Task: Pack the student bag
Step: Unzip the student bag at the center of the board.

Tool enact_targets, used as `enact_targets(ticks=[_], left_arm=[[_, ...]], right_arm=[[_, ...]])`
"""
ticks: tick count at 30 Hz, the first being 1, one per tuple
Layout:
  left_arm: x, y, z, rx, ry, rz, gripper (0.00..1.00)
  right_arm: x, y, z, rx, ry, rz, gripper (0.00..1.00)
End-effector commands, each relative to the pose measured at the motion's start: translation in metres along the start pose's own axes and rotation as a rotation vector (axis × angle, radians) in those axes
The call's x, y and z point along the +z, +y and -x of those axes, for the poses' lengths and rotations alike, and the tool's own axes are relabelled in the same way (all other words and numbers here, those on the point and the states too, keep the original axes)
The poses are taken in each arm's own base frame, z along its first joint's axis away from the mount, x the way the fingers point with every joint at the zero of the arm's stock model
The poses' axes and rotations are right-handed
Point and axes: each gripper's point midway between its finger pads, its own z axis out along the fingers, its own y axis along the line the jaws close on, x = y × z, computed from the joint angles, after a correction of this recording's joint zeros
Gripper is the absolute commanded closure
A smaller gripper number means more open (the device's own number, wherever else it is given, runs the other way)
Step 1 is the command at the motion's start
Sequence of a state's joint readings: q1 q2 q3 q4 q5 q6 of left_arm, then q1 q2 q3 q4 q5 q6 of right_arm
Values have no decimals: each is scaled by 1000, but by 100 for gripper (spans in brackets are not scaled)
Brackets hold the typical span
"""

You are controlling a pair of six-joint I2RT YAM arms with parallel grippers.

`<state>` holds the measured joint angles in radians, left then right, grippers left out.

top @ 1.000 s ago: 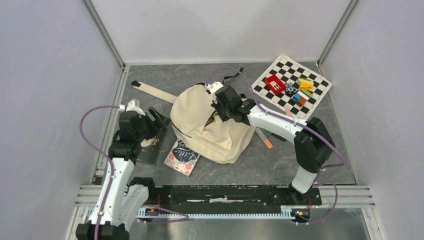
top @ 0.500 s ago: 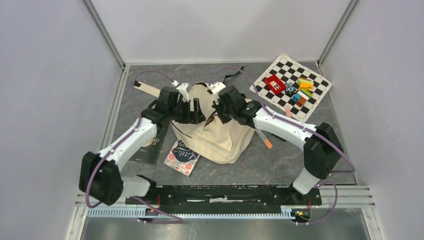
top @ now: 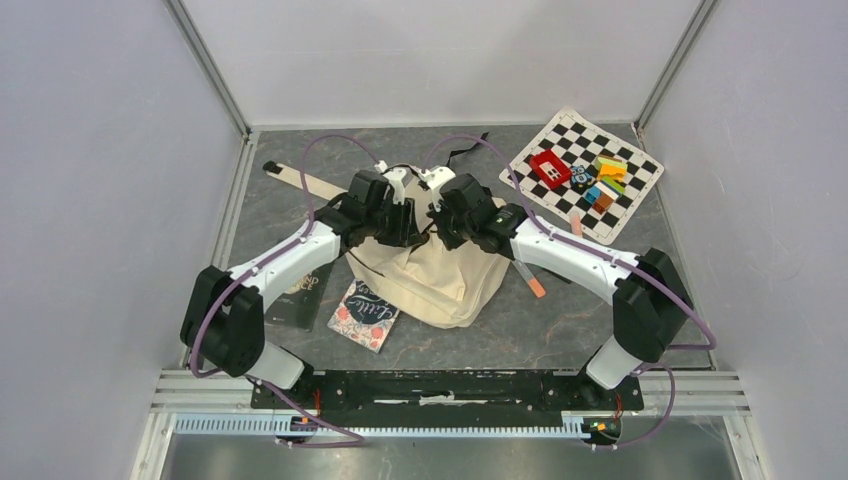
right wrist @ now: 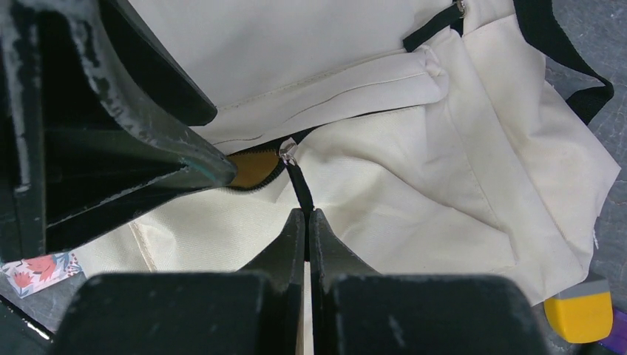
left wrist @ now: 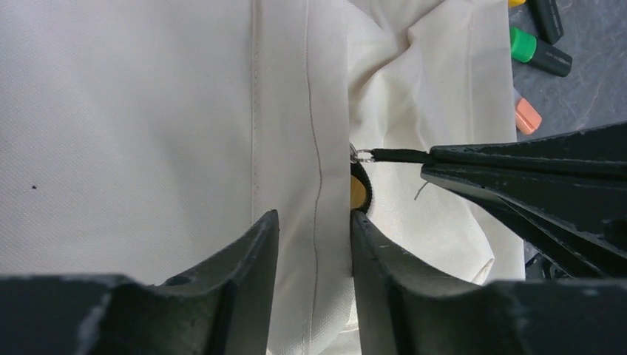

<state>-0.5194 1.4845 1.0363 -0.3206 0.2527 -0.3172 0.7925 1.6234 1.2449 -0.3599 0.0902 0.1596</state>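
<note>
Student bag (top: 430,265): cream canvas, slumped at mid-surface, nearer the far edge than the near one. Zipper pull (right wrist: 299,185): black tab at the end of a short opened stretch of zip, something yellow-orange visible in the gap. Right claw (right wrist: 306,218): clenched on the zipper pull, tab drawn taut. Left claw (left wrist: 314,222): a second ago over the dark book (top: 300,290) toward the left edge, since swung across to the bag's top, facing the right claw; jaws narrowed from wide to half-closed astride a seamed fold of canvas just beside the zip; firm hold or not, impossible to tell. Floral book (top: 363,315): on the surface, touching the bag's near-left side, unpacked. Markers (left wrist: 540,52): beside the bag, toward the right edge. Likely meaning: canvas about to be braced for unzipping; packing proper not yet begun.
</note>
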Motion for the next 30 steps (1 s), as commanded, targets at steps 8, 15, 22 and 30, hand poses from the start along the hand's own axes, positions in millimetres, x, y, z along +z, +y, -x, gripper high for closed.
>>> enact_targets(ticks=[8,15,22,30], left_arm=[[5,3,14,72,-42,52,97],[-27,-5,5,59,-61,45,98],[-49,7,-30,63,-5,88,98],[-73,16,-32,31,-62,159,98]], right_arm=[[-19,-6,18,23,-73,-28,100],[-19,-39,22,13,-20,-220,100],[-17,-60,35,24,-21,-256,100],[-10,-67,9,29,47,-269,100]])
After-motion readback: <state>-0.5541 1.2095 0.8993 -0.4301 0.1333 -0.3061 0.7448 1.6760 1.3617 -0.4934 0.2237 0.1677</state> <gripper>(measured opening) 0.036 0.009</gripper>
